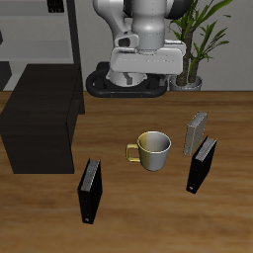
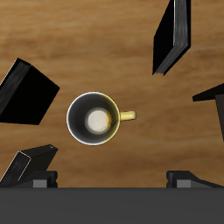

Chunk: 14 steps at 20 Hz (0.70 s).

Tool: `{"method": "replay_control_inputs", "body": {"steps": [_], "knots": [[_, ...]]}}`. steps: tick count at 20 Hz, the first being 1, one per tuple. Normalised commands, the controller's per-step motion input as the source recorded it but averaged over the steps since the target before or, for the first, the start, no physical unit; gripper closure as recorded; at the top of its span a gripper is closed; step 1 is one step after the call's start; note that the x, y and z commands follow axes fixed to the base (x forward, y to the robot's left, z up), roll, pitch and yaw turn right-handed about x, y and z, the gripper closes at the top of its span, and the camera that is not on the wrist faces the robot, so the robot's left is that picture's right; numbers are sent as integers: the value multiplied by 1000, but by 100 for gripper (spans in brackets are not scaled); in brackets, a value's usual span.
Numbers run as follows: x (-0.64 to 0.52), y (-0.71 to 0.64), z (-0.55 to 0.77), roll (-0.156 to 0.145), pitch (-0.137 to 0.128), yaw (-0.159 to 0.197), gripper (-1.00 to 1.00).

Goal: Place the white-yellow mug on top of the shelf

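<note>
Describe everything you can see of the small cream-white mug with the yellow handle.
The small cream-white mug with a yellow handle stands upright on the wooden table, its mouth open upward. Its inside looks mostly grey and empty, its finish smooth and glazed. It sits between upright black books, touching none. Nothing grips it; the gripper is above it.

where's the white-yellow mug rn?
The cream-white mug with the yellow handle stands upright mid-table in the exterior view, between two upright black books, under the gripper, apart from the black box-like shelf.
</note>
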Motion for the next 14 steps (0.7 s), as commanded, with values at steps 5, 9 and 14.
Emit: {"method": "replay_control_inputs", "body": {"steps": [5,9,14], "knots": [[74,29,-202,35,13,-73,-100],[126,-89,-149,12,-35,-39,-100],[119,-29,-144,-4,-15,4,-100]]}}
